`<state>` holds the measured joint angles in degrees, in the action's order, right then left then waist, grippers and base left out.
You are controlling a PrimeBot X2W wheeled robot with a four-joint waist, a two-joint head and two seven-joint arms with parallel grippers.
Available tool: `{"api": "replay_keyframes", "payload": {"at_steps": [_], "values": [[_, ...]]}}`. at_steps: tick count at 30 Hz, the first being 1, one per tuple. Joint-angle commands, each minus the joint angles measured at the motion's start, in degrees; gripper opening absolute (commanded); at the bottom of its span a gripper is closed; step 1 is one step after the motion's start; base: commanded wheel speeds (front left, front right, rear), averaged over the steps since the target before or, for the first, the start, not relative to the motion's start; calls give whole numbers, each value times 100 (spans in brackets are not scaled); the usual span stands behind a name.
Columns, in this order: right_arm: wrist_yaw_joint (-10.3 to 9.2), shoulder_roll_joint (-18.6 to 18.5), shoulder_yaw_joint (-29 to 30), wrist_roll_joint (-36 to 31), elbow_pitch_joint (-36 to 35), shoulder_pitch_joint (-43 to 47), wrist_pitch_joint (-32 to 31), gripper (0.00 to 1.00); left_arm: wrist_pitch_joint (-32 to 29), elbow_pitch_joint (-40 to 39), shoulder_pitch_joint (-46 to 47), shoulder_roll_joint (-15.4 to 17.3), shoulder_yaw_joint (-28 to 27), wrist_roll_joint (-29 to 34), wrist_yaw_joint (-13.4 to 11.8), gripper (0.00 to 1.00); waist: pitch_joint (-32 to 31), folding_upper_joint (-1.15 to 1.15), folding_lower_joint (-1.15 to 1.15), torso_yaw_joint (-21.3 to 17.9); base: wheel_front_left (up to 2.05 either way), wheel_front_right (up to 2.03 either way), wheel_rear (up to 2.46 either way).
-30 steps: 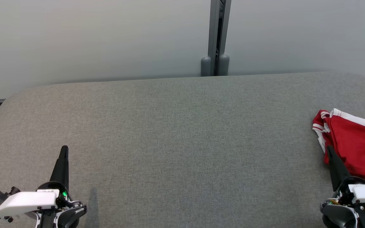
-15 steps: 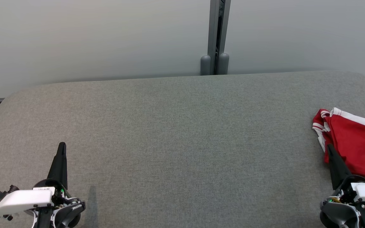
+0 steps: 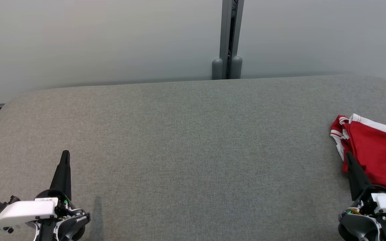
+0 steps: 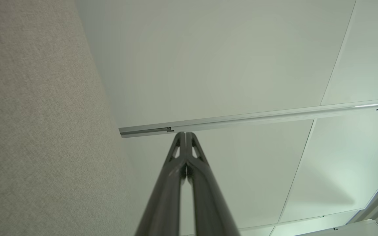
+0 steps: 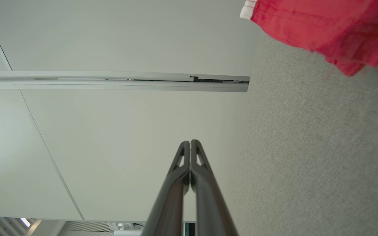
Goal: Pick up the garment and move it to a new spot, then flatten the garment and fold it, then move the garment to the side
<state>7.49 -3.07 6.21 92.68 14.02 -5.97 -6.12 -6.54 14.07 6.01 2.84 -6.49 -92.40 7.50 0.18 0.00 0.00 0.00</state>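
Red with white trim, the garment [image 3: 379, 152] lies bunched at the right side of the grey cloth-covered table [image 3: 193, 134], running past the edge of the head view. The right gripper [image 3: 348, 155] sits at the lower right with its two dark fingers pressed together on nothing. Its tip is right at the garment's near left edge, and I cannot tell whether it touches. The left gripper [image 3: 65, 154] sits at the lower left, fingers likewise together and empty, well apart from the garment. A pale wall [image 3: 95, 40] stands behind the table.

garment [image 3: 377, 150]: table [image 3: 186, 144] right edge | right pincer [image 3: 348, 156]: beside garment
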Motion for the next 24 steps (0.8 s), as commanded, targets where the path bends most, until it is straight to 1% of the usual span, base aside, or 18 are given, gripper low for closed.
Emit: {"api": "replay_keyframes", "payload": {"at_steps": [1, 24], "values": [[0, -7, 8, -1, 14, -53, -41, 0, -15, 5, 49, 10, -27, -6, 17, 0, 0, 0, 0, 0, 0, 0, 0], [0, -2, 19, -16, 15, -55, -43, 0, -18, 5, 50, 8, -30, -2, 17, 0, 0, 0, 0, 0, 0, 0, 0]]}}
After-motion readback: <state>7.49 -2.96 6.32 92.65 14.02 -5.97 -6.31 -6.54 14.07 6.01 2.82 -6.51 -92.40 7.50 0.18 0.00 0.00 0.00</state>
